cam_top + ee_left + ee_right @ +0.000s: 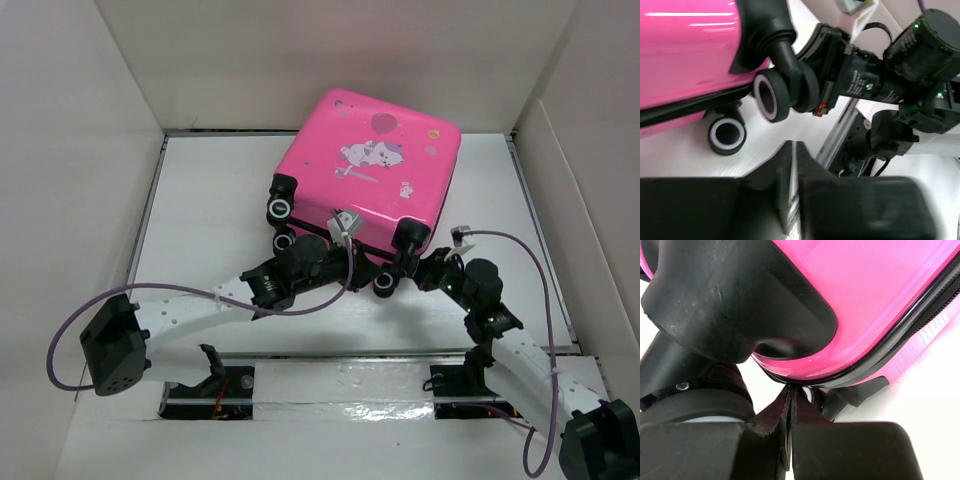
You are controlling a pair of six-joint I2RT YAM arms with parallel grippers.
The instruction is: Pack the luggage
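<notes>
My right claw sits closest to its lens, the two fingers pressed together with only a thin line between them. Their tips are up against the black seam that runs round the luggage, just under a wheel housing. Whether a zip pull is pinched in there I cannot tell, because the tips hide that spot. My left claw is also closed, pad against pad with nothing in it. It hangs well above the table, near a wheel but not touching it, and my right arm crosses just beyond. From above, the luggage lies flat at the far middle of the table, sticker face up and turned a little askew, with its wheeled end toward my bases. Both arms reach in to that end, both at the right corner. The two pink halves sit one on the other with the seam between them, so the shell looks shut or very nearly so. No lining shows, and I see no loose things on the table waiting to go in. So I judge that filling is not the step in hand. The work is at the closure along the seam, most likely running the zip. I cannot see how much of the seam is fastened, since only a short stretch by the right corner is in view. What is left, as I read it, is to carry the closure around the rest of the edge and then let go.
</notes>
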